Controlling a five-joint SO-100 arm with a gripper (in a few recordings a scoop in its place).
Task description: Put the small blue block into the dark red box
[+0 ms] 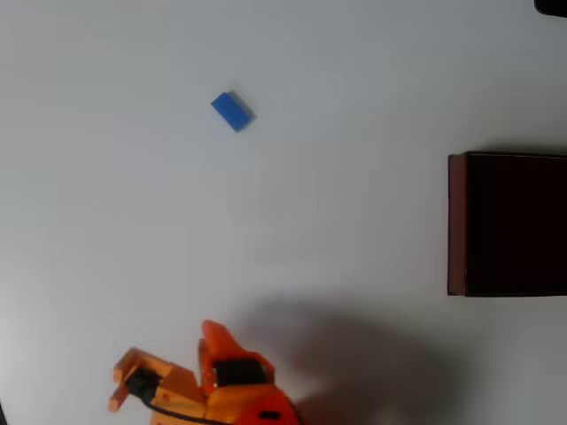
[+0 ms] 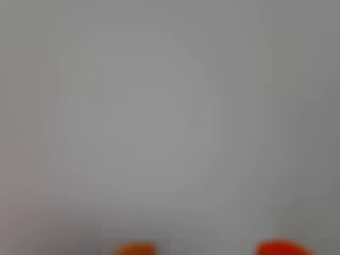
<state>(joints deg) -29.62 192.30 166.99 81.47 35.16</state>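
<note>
The small blue block (image 1: 232,112) lies alone on the white table at the upper left of the overhead view. At the right edge stands the dark red box (image 1: 456,224), with thin maroon walls and a near-black inside, partly cut off by the frame. My orange gripper (image 1: 213,336) sits low at the bottom edge, far below the block and far left of the box. The blurred wrist view has two orange fingertips (image 2: 135,248) at the bottom, and the gripper (image 2: 208,251) is open with bare grey table between them.
The white table (image 1: 337,106) spreads wide between block, box and arm. The arm casts a soft shadow (image 1: 354,354) to its right. A dark object (image 1: 554,5) pokes in at the top right corner.
</note>
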